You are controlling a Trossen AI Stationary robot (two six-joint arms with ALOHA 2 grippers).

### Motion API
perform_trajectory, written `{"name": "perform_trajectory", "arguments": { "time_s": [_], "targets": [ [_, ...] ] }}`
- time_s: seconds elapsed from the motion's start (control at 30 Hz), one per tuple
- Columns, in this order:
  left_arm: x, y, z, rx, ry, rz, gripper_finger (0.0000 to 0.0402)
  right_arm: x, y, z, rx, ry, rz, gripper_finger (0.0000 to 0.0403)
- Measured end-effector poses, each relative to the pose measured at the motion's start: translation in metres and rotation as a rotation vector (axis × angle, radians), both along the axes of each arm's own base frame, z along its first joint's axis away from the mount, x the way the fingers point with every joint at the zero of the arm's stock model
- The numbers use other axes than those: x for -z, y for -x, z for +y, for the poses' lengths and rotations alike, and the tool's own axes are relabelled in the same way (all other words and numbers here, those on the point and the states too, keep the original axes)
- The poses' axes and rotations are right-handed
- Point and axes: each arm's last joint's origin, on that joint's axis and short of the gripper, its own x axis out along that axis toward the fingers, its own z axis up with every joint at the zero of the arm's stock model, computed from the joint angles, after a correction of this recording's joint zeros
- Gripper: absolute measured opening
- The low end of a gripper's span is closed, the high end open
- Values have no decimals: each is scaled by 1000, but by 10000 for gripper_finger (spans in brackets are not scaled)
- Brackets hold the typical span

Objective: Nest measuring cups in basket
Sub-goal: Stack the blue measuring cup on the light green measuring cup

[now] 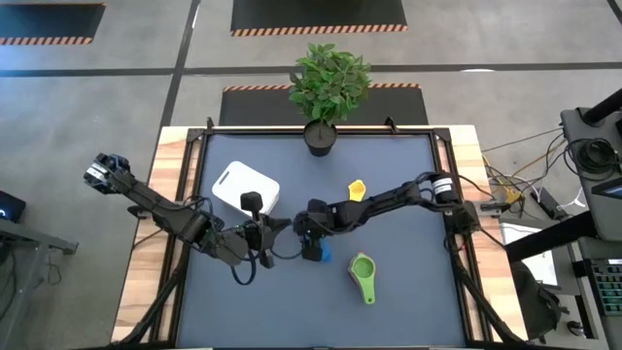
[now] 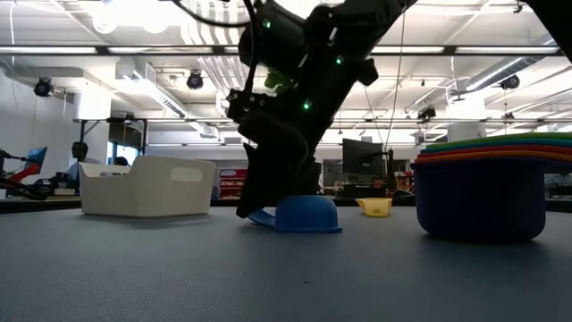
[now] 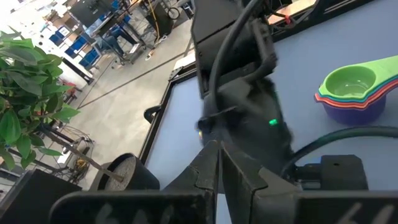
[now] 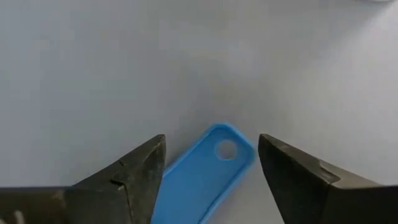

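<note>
From above, the right gripper (image 1: 313,249) is down on the grey table (image 1: 408,301) at centre, directly over the blue measuring cup (image 1: 324,255), of which only a sliver shows beside it. The left gripper (image 1: 260,233) sits just beside it, next to the white basket (image 1: 245,187), which stands toward the left far side. The yellow measuring cup (image 1: 357,190) lies alone past the right arm, and a nested stack of measuring cups (image 1: 362,270) with green on top rests nearer the front edge. A potted plant (image 1: 328,83) stands at the far edge.

At table height, the blue cup (image 2: 304,215) sits mouth-down on the mat, its handle pointing at the dark gripper (image 2: 259,201) leaning over it. The basket (image 2: 147,186) is off behind it, the yellow cup (image 2: 374,207) is far back, and the stack (image 2: 483,188) looms close to the camera, well apart from the blue one.

The left wrist camera shows its 2 fingers (image 3: 214,171) pressed together, holding nothing, with the stack (image 3: 351,90) and the plant pot (image 3: 121,174) beyond.

The right wrist camera: its fingers (image 4: 134,171) stand spread, the flat blue handle (image 4: 202,174) lying between them, with a gap on each side.
</note>
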Motion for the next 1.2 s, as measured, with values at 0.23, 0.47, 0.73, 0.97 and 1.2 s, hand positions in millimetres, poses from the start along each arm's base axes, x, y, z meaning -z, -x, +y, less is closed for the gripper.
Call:
{"name": "perform_trajectory", "arguments": {
  "time_s": [0.23,0.47,0.73,0.97,1.2],
  "targets": [
    [0,0,0,0,0,0,0,3,1,-12,-134,-195,12,197],
    [0,0,0,0,0,0,0,3,0,-23,-183,-286,-6,128],
    [0,0,0,0,0,0,0,4,-1,-23,-224,-333,-56,36],
    [1,0,0,-8,33,-8,0,0,1,-23,-216,-338,-46,9],
    [29,6,0,-54,342,109,0,-57,32,-17,-195,-158,-38,8]
  ]
}}
